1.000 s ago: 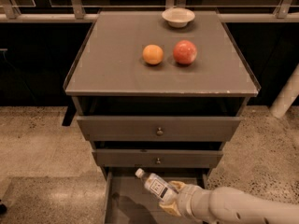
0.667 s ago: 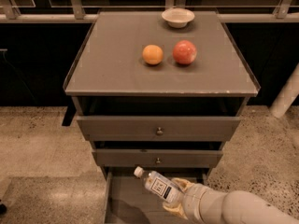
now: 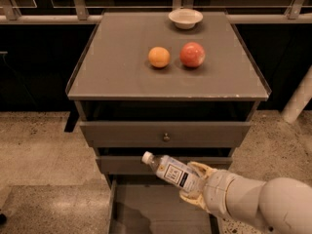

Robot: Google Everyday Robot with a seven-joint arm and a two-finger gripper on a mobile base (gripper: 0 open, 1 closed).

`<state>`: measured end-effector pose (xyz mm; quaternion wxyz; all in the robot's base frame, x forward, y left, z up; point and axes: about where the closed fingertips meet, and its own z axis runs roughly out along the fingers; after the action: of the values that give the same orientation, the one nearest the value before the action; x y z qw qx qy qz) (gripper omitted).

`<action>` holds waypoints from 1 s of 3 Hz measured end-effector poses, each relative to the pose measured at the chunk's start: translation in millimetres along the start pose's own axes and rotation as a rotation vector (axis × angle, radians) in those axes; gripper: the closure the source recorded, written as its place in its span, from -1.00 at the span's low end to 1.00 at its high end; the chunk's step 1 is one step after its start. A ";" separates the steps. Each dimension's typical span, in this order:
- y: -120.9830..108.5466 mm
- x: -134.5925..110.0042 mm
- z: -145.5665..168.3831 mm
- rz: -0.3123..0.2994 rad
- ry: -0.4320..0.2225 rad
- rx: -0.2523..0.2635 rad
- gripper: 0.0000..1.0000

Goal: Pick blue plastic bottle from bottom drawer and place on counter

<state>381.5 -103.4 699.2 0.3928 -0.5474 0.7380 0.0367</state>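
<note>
The blue plastic bottle (image 3: 171,171) is clear and bluish with a white cap and a pale label. It lies tilted in the air, cap toward the upper left, in front of the middle drawer. My gripper (image 3: 196,186) is shut on its lower end, with yellowish fingers (image 3: 201,169) wrapped around it. The white arm comes in from the lower right. Below the bottle, the bottom drawer (image 3: 146,213) stands pulled out, its grey floor bare where visible. The counter (image 3: 122,57) is the flat grey cabinet top above.
On the counter sit an orange (image 3: 159,57), a red apple (image 3: 192,54) and a white bowl (image 3: 185,18) at the back edge. The top drawer (image 3: 165,133) is slightly open. Speckled floor surrounds the cabinet. A white post (image 3: 298,99) stands at right.
The bottle has risen with my gripper from just above the bottom drawer to the height of the middle drawer front.
</note>
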 end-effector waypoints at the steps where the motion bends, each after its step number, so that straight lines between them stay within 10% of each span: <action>1: -1.8 -5.0 -2.3 -0.008 -0.005 -0.005 1.00; 3: -9.4 -14.9 -9.5 -0.066 -0.008 -0.047 1.00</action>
<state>385.7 -100.1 718.5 0.3839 -0.5805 0.7168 0.0432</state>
